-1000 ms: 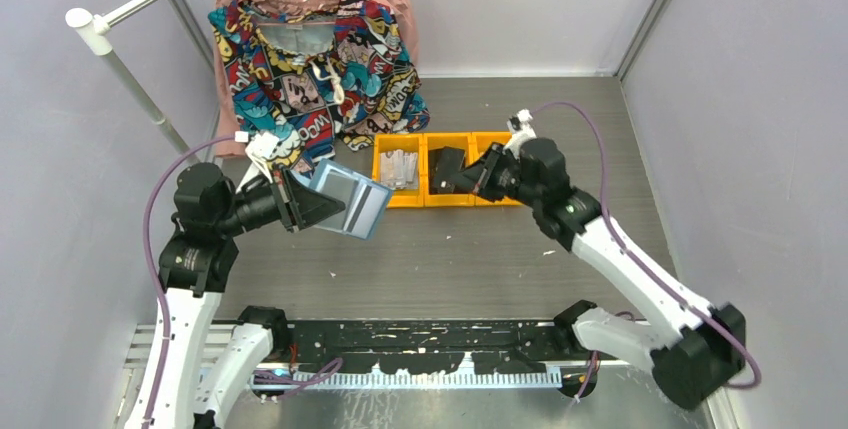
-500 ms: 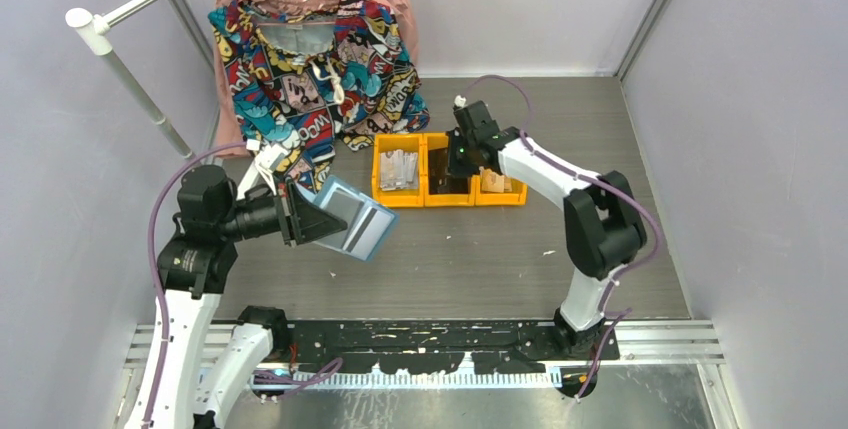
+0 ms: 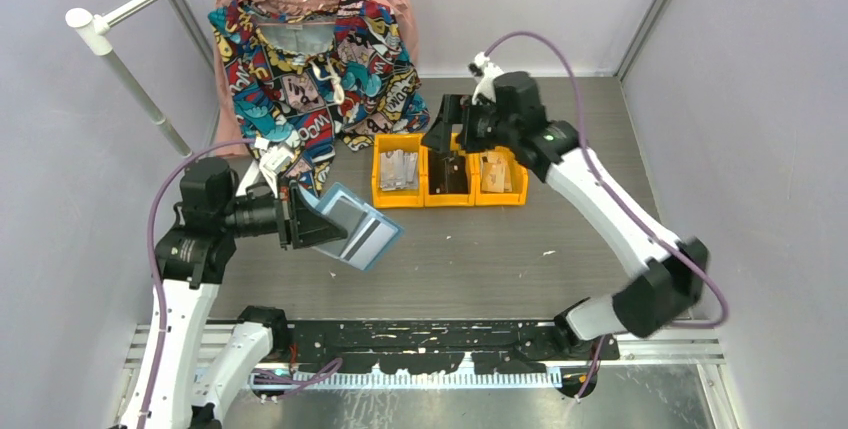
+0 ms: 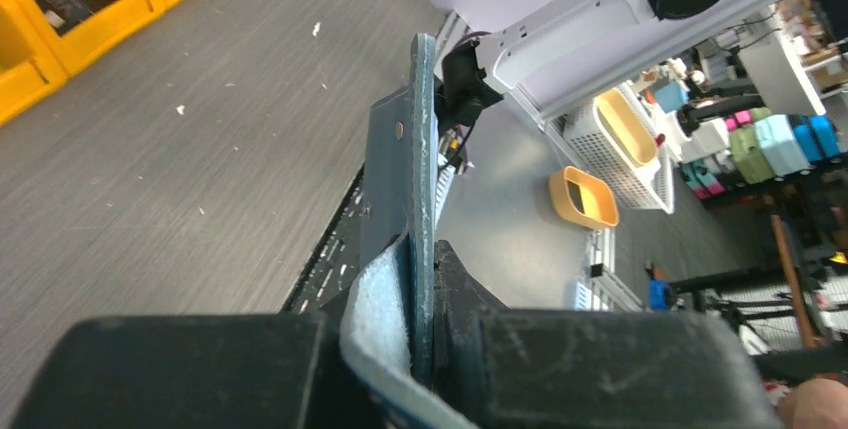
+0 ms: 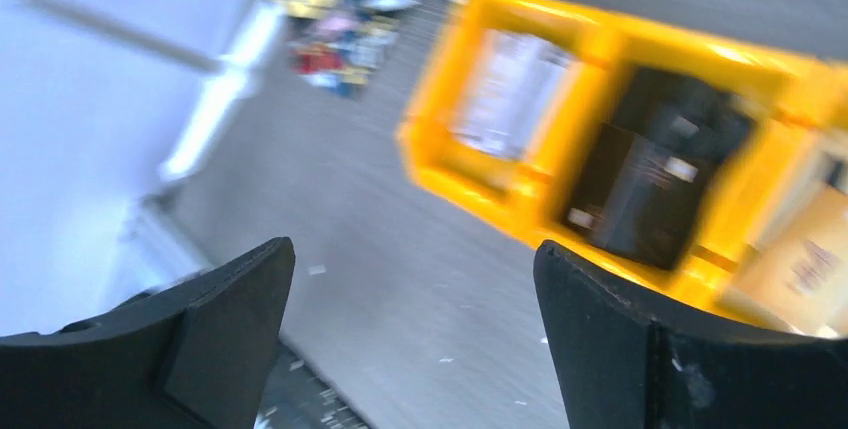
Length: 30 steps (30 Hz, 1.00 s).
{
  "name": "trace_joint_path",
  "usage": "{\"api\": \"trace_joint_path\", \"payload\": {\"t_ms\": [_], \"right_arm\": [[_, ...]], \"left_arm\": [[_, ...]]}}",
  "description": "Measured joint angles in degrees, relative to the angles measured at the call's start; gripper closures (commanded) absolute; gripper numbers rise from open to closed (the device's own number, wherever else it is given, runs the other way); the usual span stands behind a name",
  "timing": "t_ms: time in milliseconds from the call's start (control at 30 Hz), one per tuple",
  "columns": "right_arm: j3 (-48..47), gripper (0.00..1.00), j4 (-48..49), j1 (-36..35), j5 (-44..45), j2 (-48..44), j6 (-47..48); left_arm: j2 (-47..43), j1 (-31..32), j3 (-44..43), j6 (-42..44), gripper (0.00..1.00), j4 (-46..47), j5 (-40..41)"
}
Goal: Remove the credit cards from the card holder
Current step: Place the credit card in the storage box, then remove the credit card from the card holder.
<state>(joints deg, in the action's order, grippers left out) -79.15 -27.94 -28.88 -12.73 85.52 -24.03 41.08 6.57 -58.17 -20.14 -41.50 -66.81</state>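
The card holder, a teal-blue folding wallet, hangs spread open above the table at the left, and my left gripper is shut on its cover. The left wrist view shows the card holder edge-on, pinched between the fingers of the left gripper. My right gripper hovers open and empty over the back of the orange bins. Pale credit cards lie in the left bin. The right wrist view is blurred, with the right gripper wide open and the pale credit cards beyond it.
Three orange bins stand in a row mid-table. The middle one holds a dark card, the right one a tan card. Patterned shorts hang on a rack at the back left. Grey walls close in both sides.
My right gripper has opened, and has risen slightly toward the back of the bins. The tan card now shows in the right bin. The left gripper has moved slightly toward the front of the table with the holder.
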Motion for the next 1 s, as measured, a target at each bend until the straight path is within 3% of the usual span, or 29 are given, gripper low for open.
{"api": "trace_joint_path", "payload": {"t_ms": [100,233,333,500,700,800,867,1000], "right_arm": [[-2.3,0.06,2.0,-2.1,-10.6,-8.0,0.4],[-4.9,0.11,4.3,-11.9,-22.6,-12.8,2.2],[-5.3,0.11,4.0,-17.9,-28.5,-12.3,3.1],[-6.5,0.18,1.4,-21.7,-30.8,-7.0,4.7],[-8.5,0.4,-1.8,-25.4,-31.1,-0.7,5.9],[-9.5,0.72,-2.1,-26.9,-31.5,0.7,5.8],[-9.6,0.97,-1.8,-27.4,-31.9,0.9,5.4],[-8.8,0.99,0.9,-27.4,-32.2,0.6,3.0]], "left_arm": [[2.4,0.0,-0.9,2.7,0.98,-2.9,-2.1],[5.2,0.0,-2.5,7.3,0.98,-7.9,-4.9],[7.0,0.0,-3.6,11.8,0.98,-12.9,-6.4],[7.8,0.0,-4.8,18.4,0.98,-19.7,-8.0],[7.8,0.0,-4.8,22.0,0.98,-23.3,-9.2],[7.8,0.0,-4.8,22.4,0.95,-23.8,-9.5],[7.8,0.0,-4.9,22.6,0.8,-24.0,-9.6],[7.5,0.0,-5.0,22.4,0.59,-24.0,-9.4]]}}
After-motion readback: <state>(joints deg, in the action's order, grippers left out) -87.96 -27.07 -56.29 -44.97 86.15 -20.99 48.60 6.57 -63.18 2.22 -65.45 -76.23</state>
